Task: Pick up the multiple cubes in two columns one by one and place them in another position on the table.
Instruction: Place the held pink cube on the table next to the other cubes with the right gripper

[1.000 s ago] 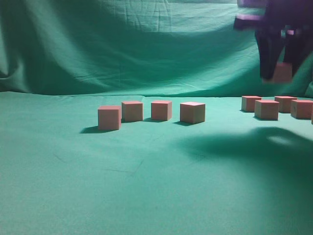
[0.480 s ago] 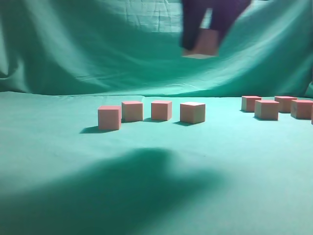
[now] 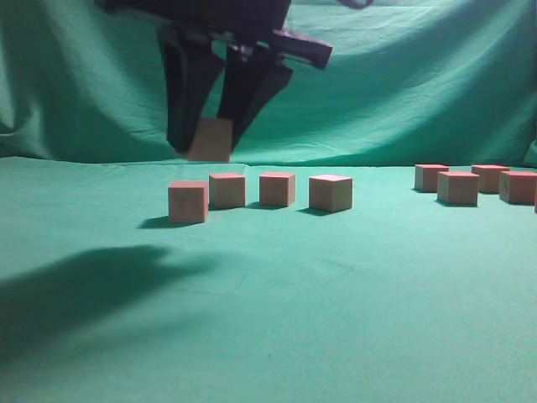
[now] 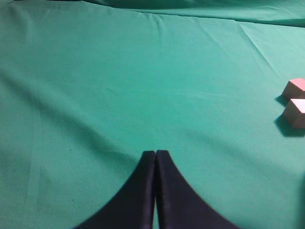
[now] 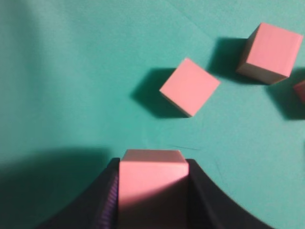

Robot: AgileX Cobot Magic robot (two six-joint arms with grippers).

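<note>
My right gripper [image 3: 207, 147] has reached across to the left and hangs shut on a pink cube [image 3: 210, 140], in the air above the left end of a row of cubes. That row stands on the table [image 3: 336, 319]: one cube [image 3: 187, 201] at the left, then two others [image 3: 226, 191] [image 3: 277, 189], and one more [image 3: 330, 193] at the right. In the right wrist view the held cube [image 5: 152, 183] fills the gap between the black fingers [image 5: 200, 191], with three cubes [image 5: 189, 87] [image 5: 270, 53] on the cloth below. My left gripper [image 4: 156, 152] is shut and empty.
Several more cubes cluster at the right edge, among them one [image 3: 457, 188] in front and one [image 3: 489, 178] behind. A draped green backdrop [image 3: 403, 84] rises behind the table. The left wrist view catches two cubes [image 4: 296, 88] [image 4: 295, 113] at its right edge.
The right gripper has carried its cube from the far right across to the left and lower, ending over the left end of the row. Its shadow slid left too.
</note>
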